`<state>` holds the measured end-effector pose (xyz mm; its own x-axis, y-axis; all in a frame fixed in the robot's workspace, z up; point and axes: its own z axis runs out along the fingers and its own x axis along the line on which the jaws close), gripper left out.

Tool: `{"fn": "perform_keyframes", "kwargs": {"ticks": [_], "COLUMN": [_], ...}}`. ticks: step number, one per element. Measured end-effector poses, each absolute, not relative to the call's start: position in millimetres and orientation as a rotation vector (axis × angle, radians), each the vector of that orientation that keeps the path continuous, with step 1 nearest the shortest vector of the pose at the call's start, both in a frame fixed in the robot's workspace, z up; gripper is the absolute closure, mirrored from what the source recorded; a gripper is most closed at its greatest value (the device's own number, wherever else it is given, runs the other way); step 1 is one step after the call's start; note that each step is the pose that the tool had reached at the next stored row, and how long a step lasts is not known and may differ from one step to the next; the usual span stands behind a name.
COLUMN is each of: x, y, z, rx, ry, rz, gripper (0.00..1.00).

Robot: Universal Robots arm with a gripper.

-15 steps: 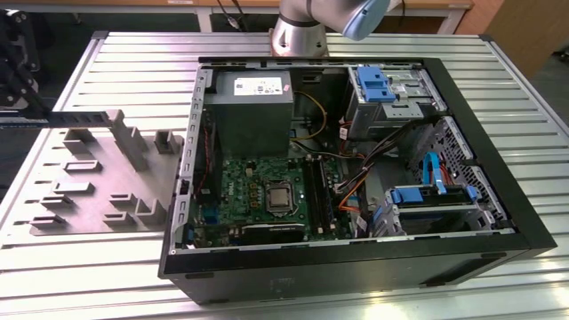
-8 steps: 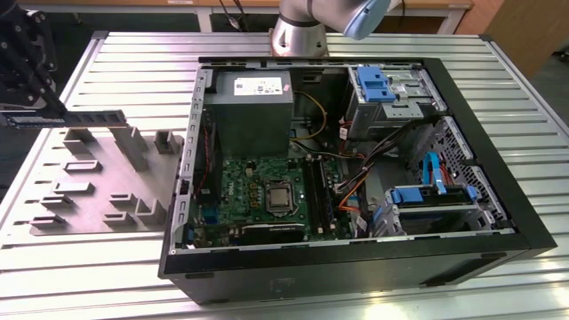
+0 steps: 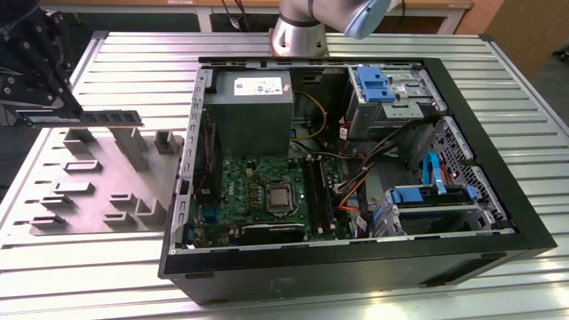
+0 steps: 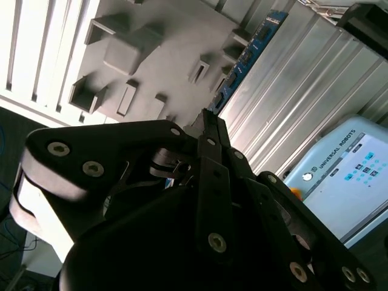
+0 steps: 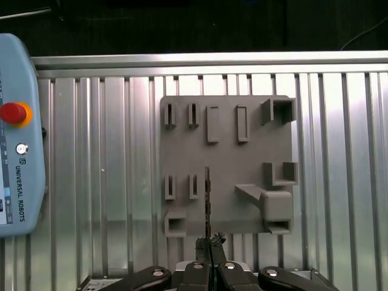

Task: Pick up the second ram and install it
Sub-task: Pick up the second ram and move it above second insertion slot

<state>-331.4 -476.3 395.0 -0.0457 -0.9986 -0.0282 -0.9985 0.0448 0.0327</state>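
The second ram (image 3: 106, 119) is a slim blue stick with dark chips, held level above the far edge of the grey holder plate (image 3: 98, 193) at the exterior view's left. My black gripper (image 3: 53, 110) is shut on the middle of it. In the second wrist view the ram (image 4: 247, 53) sticks out past my fingers (image 4: 209, 130) over the plate (image 4: 151, 42). In the first wrist view the ram (image 5: 207, 197) shows edge-on above the plate (image 5: 227, 163), rising from my gripper (image 5: 210, 247). The green motherboard (image 3: 266, 190), with long black slots (image 3: 322, 190), lies in the open computer case (image 3: 356, 263).
The case also holds a grey power supply (image 3: 253, 100), blue drive brackets (image 3: 427, 195) and loose cables (image 3: 374, 170). The arm's base (image 3: 298, 33) stands behind the case. A teach pendant (image 5: 18, 139) lies on the ribbed metal table (image 5: 97, 182) beside the plate.
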Motion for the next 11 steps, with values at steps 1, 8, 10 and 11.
{"fn": "perform_keyframes", "kwargs": {"ticks": [1, 8, 10, 11], "x": [-329.3, -313.6, -308.3, -305.5], "y": [-476.3, -476.3, -476.3, -476.3], "z": [395.0, 395.0, 395.0, 394.9], "rx": [2.169, 2.169, 2.169, 2.169], "ry": [-2.269, -2.269, -2.269, -2.269], "rz": [-0.068, -0.068, -0.068, -0.068], "gripper": [0.88, 0.88, 0.88, 0.88]}}
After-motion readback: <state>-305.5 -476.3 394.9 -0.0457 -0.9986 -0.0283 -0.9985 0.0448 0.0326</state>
